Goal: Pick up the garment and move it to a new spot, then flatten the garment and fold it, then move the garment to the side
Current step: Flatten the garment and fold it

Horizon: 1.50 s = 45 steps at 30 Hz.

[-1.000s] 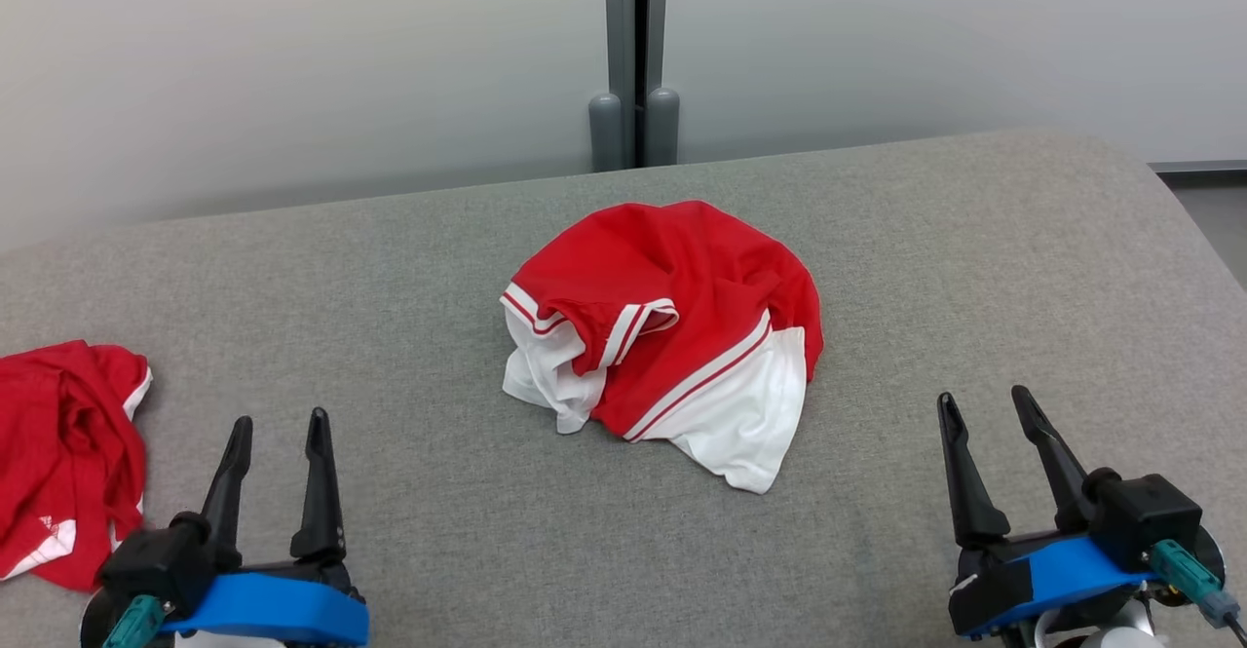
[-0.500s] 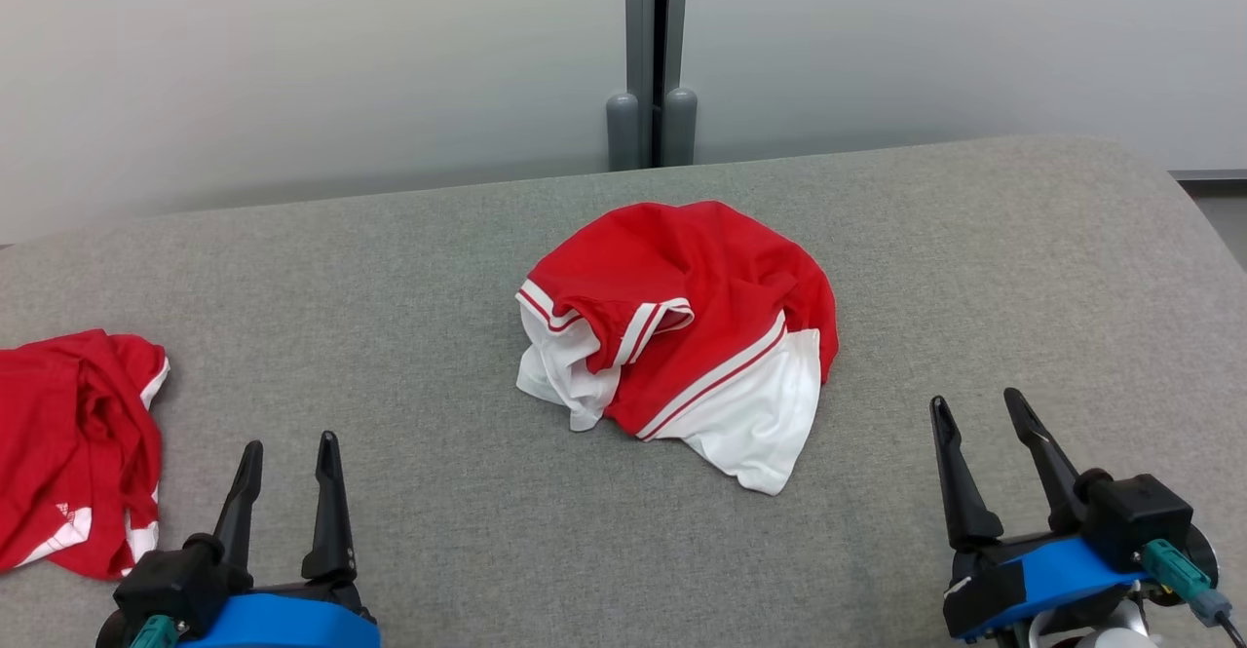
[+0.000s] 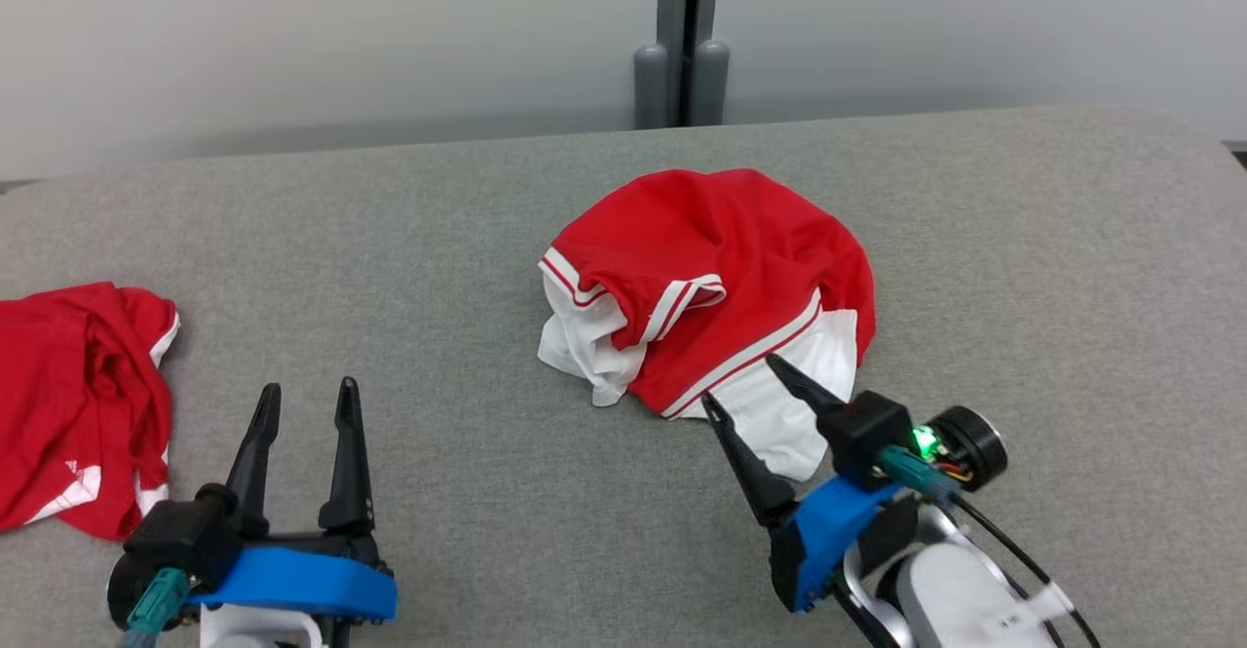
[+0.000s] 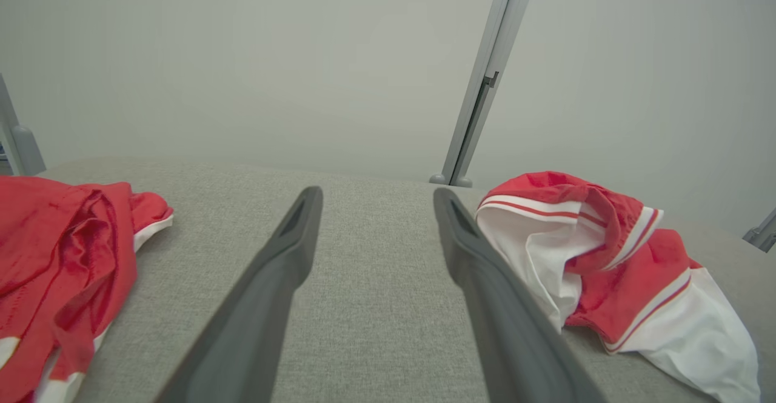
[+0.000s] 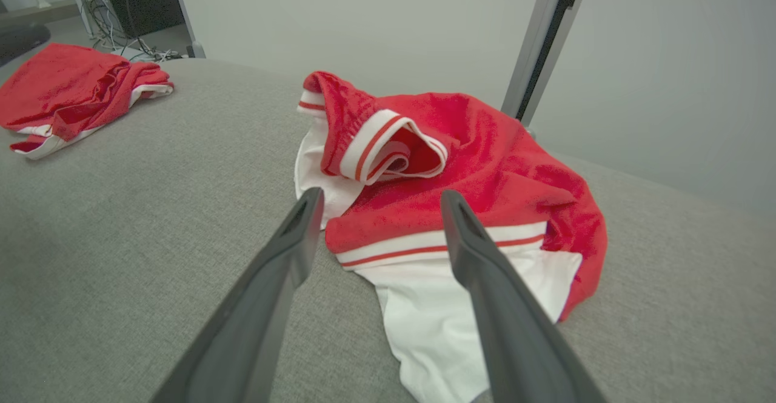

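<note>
Crumpled red-and-white garment (image 3: 711, 278) on the grey padded surface (image 3: 409, 219), lying just ahead of the right gripper (image 3: 740, 382). The gripper's fingers are spread apart, empty, and now point at the white hem (a second ago it rested well off to the side), so the pick-up appears imminent. The left gripper (image 3: 307, 387), likewise spread, remains back, with a second red garment (image 3: 78, 385) to its left.
</note>
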Motion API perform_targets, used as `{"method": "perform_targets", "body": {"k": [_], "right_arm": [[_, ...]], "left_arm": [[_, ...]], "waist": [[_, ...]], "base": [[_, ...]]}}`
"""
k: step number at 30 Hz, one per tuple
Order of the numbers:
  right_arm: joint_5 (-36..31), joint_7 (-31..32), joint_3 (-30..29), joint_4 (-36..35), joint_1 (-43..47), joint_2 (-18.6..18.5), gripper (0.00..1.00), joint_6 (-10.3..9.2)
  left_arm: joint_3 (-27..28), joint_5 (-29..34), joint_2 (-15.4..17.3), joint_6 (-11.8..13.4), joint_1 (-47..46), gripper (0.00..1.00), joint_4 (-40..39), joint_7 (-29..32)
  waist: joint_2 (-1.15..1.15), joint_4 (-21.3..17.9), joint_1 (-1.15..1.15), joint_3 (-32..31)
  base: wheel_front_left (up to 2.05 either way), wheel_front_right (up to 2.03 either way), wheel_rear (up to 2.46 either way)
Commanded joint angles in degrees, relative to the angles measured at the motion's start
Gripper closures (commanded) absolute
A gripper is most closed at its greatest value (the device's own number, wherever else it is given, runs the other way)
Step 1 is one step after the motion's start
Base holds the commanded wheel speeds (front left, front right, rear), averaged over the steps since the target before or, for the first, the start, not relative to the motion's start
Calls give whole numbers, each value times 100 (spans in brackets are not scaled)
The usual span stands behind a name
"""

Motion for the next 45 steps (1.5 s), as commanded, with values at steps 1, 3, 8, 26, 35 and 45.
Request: {"method": "perform_targets", "body": {"k": [1,3,8,26,35,45], "right_arm": [[-79,160,168,267,-326,-24,0,3],[-177,315,413,644,-661,-24,0,3],[-517,674,703,1655,-1402,-21,0,3],[-182,472,522,2508,-2265,-15,100,3],[1210,409,1061,741,-3328,-18,100,3],[2266,-256,656,545,-5180,-19,100,2]], "left_arm": [[-17,42,16,-45,-184,0,-37,14],[-70,65,-14,-58,-311,0,-45,13],[-202,96,-96,-143,-605,0,6,2],[-174,65,-169,-273,-723,0,336,-66],[-44,39,-98,-259,-585,0,324,-71],[-50,96,-106,-279,-553,0,265,-77]], "waist": [[0,178,0,193],[0,302,0,310],[0,598,0,566],[0,724,0,444],[0,355,0,138],[0,229,0,136]], "base": [[0,0,0],[0,0,0],[0,0,0],[0,0,0],[0,0,0],[0,0,0]]}}
